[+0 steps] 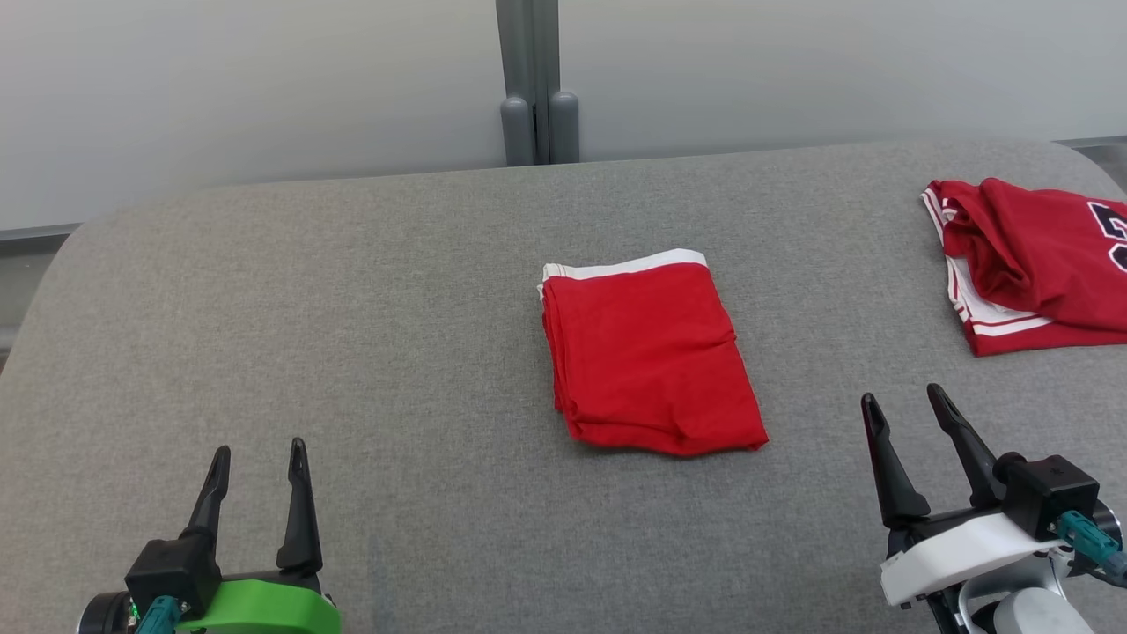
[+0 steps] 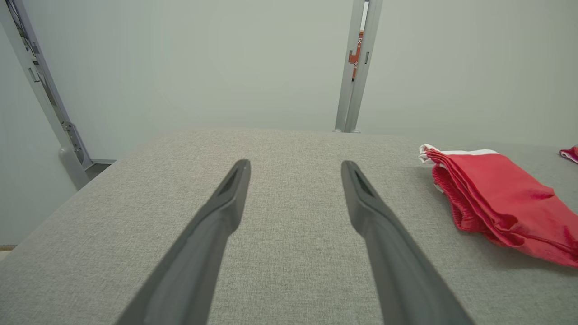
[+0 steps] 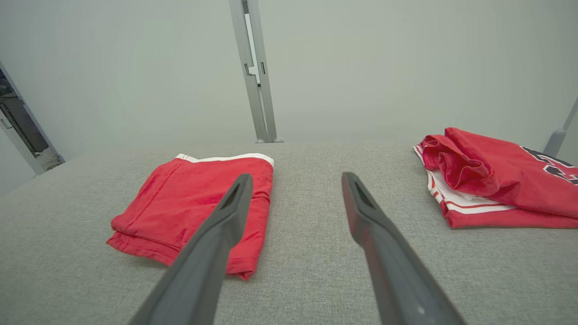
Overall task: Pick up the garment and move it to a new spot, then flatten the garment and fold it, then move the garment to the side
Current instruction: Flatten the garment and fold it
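1. Long dark fingers of the left gripper (image 1: 260,447) rise at the lower left of the head view, spread wide with nothing between them. Those of the right gripper (image 1: 902,395) rise at the lower right, likewise apart and empty.
2. Between the two, at the centre of the frame, a folded red cloth garment (image 1: 647,357) with a white band lies flat on the grey fabric-covered table (image 1: 352,308), touching neither gripper.
3. Its long axis runs from the upper to the lower part of the frame. The white band is at the far end, and the near end slants a little toward the lower right.
4. That near right corner lies slightly down and to the left of the right gripper's fingertips, and close to them. The left gripper is well apart from the garment's left edge.
5. The right wrist view agrees: the garment sits left of centre, partly behind one finger. In the left wrist view it lies off at the right edge.
6. Judging by the neat stack, folding looks done and only the move to the side is left. The right arm seems better placed, reaching up and left along the long edge. A shallow pinch could peel off the top layers.
7. At the upper right edge of the frame, a crumpled red jersey (image 1: 1039,255) with white trim lies well apart.
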